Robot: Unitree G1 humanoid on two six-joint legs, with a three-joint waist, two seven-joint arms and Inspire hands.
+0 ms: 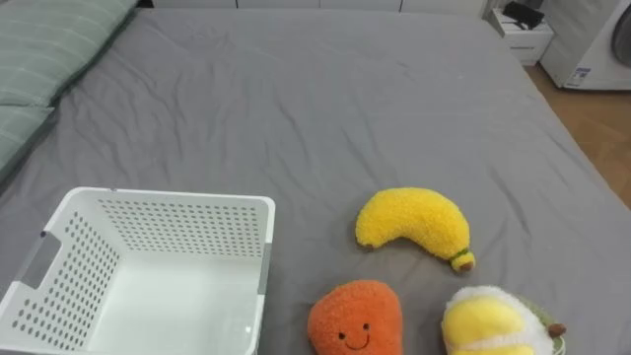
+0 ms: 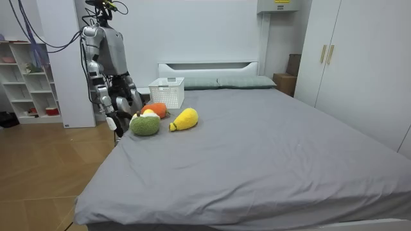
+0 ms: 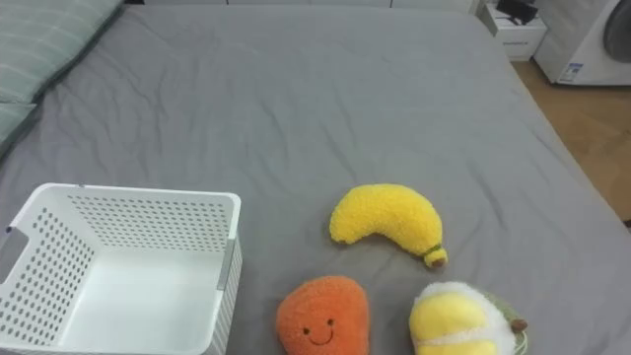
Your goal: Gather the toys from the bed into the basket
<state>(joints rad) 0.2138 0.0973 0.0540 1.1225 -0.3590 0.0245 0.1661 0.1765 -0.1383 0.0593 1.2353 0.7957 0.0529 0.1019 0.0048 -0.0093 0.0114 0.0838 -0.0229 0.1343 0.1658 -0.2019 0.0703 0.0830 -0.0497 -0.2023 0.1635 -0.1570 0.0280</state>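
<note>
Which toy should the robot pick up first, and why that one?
Probably reach for the orange plush toy first. It lies on the bed closest to the empty white basket, so it looks like the shortest carry.

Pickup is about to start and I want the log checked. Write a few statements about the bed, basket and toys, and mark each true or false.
1. The white basket holds nothing. True.
2. The banana toy is inside the basket. False: it lies on the grey bed, to the basket's right.
3. The orange toy lies face down. False: its smiling face points up.
4. The yellow-and-green toy lies right of the orange toy. True.
</note>
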